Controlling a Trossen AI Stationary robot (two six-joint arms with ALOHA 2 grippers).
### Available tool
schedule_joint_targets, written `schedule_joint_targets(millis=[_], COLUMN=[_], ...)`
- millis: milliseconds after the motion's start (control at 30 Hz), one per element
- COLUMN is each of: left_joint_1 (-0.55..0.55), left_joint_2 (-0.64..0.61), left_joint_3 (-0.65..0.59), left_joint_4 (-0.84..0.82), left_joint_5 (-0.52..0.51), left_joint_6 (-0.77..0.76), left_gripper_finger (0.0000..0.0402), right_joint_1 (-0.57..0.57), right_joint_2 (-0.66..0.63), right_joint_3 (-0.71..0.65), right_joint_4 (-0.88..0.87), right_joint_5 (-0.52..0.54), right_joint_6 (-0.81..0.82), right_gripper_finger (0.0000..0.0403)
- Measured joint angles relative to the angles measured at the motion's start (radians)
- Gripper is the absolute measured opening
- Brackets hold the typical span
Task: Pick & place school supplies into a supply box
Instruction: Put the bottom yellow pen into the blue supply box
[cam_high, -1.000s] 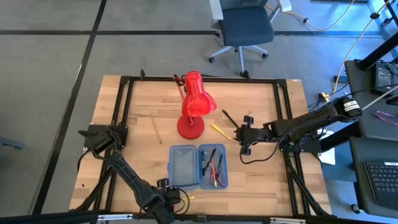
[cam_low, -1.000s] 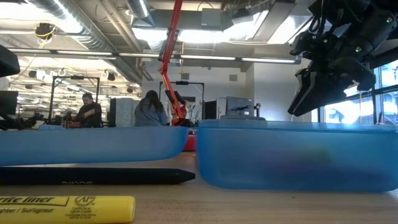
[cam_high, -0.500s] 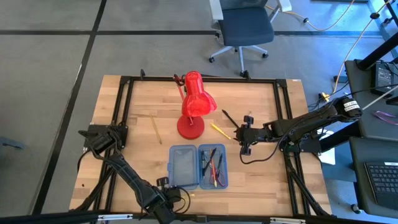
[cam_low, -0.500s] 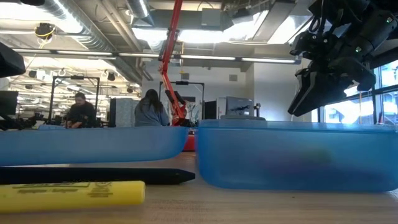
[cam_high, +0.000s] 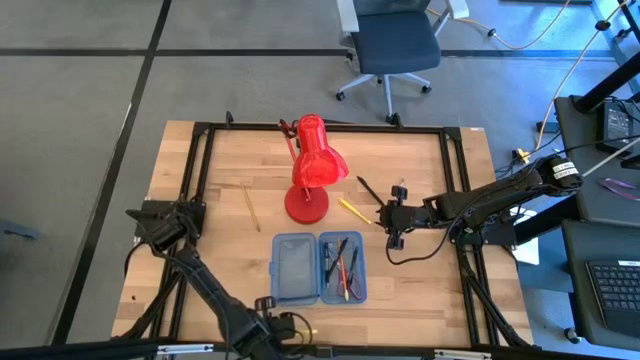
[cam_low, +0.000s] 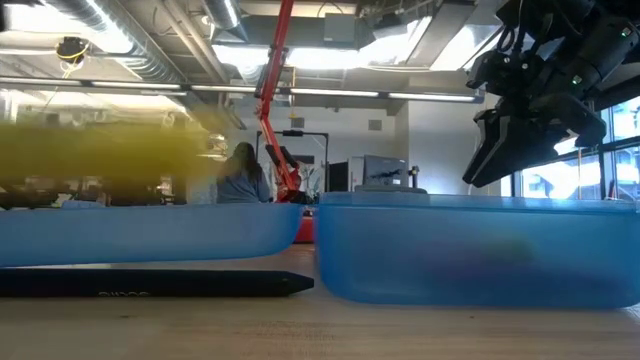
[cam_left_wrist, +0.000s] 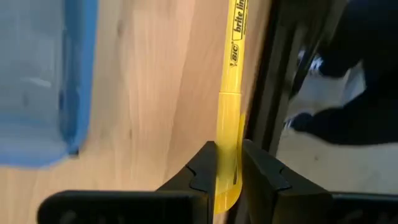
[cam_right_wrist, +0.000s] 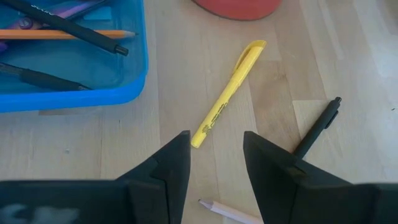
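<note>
The supply box (cam_high: 293, 268) lies open near the table's front, and its right half (cam_high: 342, 268) holds several pens and pencils. My left gripper (cam_left_wrist: 228, 155) is at the near edge (cam_high: 278, 326), shut on a yellow highlighter (cam_left_wrist: 235, 56). The highlighter shows as a yellow blur (cam_low: 100, 150) in the low view. My right gripper (cam_right_wrist: 214, 155) hangs open above the table right of the lamp (cam_high: 385, 222). Beyond its fingers a yellow pen (cam_right_wrist: 227, 93), a black pen (cam_right_wrist: 317, 134) and a pencil tip (cam_right_wrist: 230, 211) lie flat on the wood. My left gripper pinches the highlighter between its two fingers at the cap end (cam_left_wrist: 227, 134), coming from above. The printed barrel runs on past the fingertips. The highlighter is lifted clear of the table and looks about level in the low view.
A red desk lamp (cam_high: 315, 170) stands behind the box. A wooden pencil (cam_high: 249, 206) lies to its left. A black pen (cam_low: 150, 283) lies on the table in front of the box's left half. A black frame rail (cam_left_wrist: 280, 74) runs along the near edge.
The yellow highlighter lay on the table in front of the box, slid a little along it, and now is lifted well clear, held by my left gripper. My right gripper has kept still.
</note>
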Motion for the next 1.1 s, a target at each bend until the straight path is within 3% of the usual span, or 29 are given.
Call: schedule_joint_targets(millis=[200, 367, 667, 767, 1100], left_joint_1=[0.041, 0.138, 0.330, 0.375, 0.443], left_joint_2=[0.000, 0.000, -0.002, -0.001, 0.057], left_joint_3=[0.060, 0.065, 0.065, 0.066, 0.068], left_joint_4=[-0.008, -0.012, 0.024, 0.070, 0.170], left_joint_5=[-0.113, -0.200, -0.173, -0.122, -0.005], left_joint_6=[-0.001, -0.070, -0.178, -0.175, -0.192], left_gripper_finger=[0.0041, 0.0047, 0.0050, 0.0050, 0.0054], right_joint_1=[0.000, 0.000, 0.000, 0.000, 0.000], right_joint_2=[0.000, 0.000, 0.000, 0.000, 0.000], right_joint_3=[0.000, 0.000, 0.000, 0.000, 0.000], right_joint_4=[0.001, 0.001, 0.003, 0.007, 0.019], right_joint_5=[0.000, 0.000, 0.000, 0.000, -0.001], right_joint_6=[0.003, 0.029, 0.034, 0.033, 0.034], right_gripper_finger=[0.0152, 0.0152, 0.0152, 0.0152, 0.0152])
